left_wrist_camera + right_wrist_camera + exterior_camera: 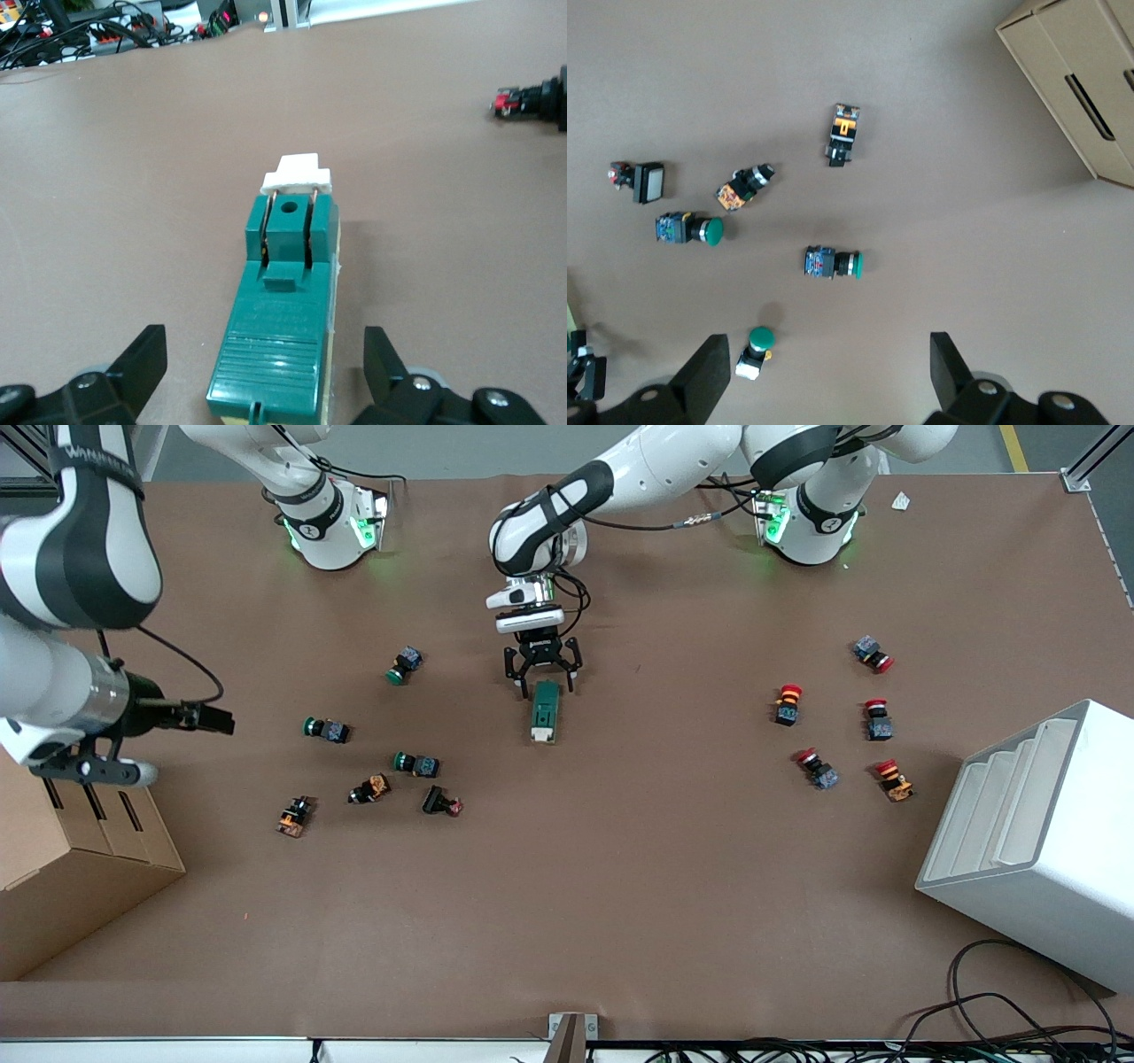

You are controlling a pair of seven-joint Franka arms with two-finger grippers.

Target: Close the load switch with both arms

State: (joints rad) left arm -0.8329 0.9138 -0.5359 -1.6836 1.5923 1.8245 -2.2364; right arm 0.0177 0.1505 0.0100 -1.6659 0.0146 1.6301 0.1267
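The small dark-green rectangular load switch [545, 709] lies mid-desk, its white lever end nearest the front camera. The left gripper [542, 678] hangs released over its farther end; an off-centre squeeze could skew it. The right gripper [215, 718], released, moves over the brown desk [620, 886], near the cardboard box [80, 859].

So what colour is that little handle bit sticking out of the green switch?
White, on the load switch; its lever shows best in the left wrist view.

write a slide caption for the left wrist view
Left gripper, fingers open, straddling the end of the green load switch away from its white lever.
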